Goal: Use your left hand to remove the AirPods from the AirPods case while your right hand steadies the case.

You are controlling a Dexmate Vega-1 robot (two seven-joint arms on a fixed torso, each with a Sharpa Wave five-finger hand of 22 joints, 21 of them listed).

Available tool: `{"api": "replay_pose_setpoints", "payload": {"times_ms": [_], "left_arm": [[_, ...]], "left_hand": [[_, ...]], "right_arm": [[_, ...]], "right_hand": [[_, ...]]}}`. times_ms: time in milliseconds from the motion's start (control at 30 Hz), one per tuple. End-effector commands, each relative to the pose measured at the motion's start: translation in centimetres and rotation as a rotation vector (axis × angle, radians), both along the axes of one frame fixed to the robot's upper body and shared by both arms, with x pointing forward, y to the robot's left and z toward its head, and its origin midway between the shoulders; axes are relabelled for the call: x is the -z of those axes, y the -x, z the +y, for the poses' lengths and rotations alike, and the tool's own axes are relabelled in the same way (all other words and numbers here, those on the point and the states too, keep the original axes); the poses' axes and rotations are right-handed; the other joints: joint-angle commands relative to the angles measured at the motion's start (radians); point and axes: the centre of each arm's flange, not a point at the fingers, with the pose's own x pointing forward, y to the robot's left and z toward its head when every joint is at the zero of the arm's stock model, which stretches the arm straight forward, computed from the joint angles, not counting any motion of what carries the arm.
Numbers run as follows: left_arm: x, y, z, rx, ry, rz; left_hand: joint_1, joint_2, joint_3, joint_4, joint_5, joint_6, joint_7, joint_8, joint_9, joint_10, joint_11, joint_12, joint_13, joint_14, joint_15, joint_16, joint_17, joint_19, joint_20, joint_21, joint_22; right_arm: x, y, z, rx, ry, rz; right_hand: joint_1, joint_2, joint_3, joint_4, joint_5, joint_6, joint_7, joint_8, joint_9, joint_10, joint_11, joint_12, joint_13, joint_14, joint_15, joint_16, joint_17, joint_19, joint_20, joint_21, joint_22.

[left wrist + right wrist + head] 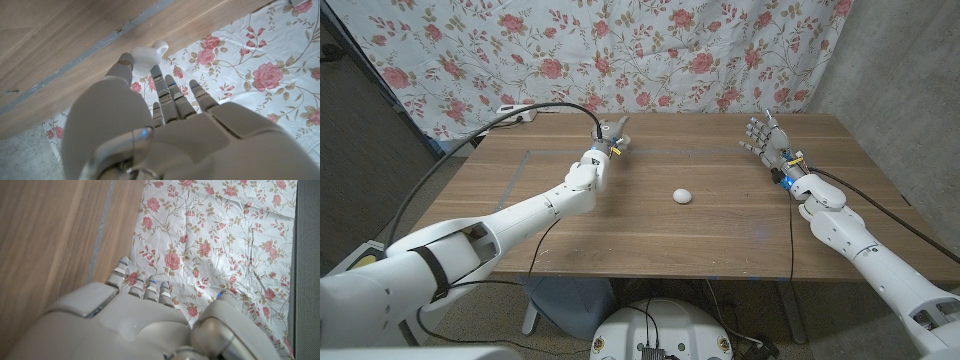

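My left robot hand (611, 133) pinches a small white piece (145, 56), my right robot hand (763, 134) hangs open, far from the case (682, 196) mid-desk (720, 240), which could skid unsteadied.

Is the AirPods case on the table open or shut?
Cannot tell. In the head view the case is a small white rounded shape at the table's middle; no lid line or gap is visible.

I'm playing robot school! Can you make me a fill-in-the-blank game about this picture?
1. The white AirPods case sits on the wooden ____.
2. The left hand pinches a small ____ object.
3. The right hand holds ____.
4. The cloth behind the table is printed with ____.

Missing words: table; white; nothing; roses
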Motion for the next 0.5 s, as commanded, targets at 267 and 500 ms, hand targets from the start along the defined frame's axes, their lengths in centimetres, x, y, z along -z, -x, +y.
{"api": "replay_pose_setpoints", "payload": {"times_ms": [267, 500], "left_arm": [[-2.0, 1.9, -0.9, 0.077, -0.023, -0.089], [-1.7, 2.4, -0.8, 0.177, -0.016, -0.147]], "left_hand": [[0.018, 0.000, -0.012, 0.001, 0.009, -0.002, -0.002, 0.002, 0.003, 0.140, -0.144, 0.017, 0.170, 0.030, -0.039, 0.007, 0.012, 0.013, 0.005, 0.009, 0.004], [0.036, 0.001, -0.020, 0.002, 0.010, -0.058, 0.026, -0.011, 0.003, 0.137, -0.144, 0.035, 0.188, 0.043, -0.042, 0.021, 0.030, 0.022, -0.004, 0.011, 0.005]], "right_arm": [[-0.1, 0.1, -0.2, 0.000, -0.005, -0.015], [-0.4, 0.2, -0.4, -0.002, -0.001, -0.026]], "right_hand": [[0.002, 0.011, 0.006, -0.006, -0.001, 0.000, -0.006, 0.002, 0.005, -0.001, 0.005, 0.004, 0.000, -0.002, -0.002, 0.007, 0.000, 0.000, 0.001, 0.000, 0.003], [0.005, 0.011, 0.006, -0.010, -0.001, -0.002, -0.005, 0.002, 0.005, 0.034, 0.026, 0.018, 0.003, -0.003, -0.001, 0.007, -0.001, -0.001, -0.001, -0.001, 0.003]]}}
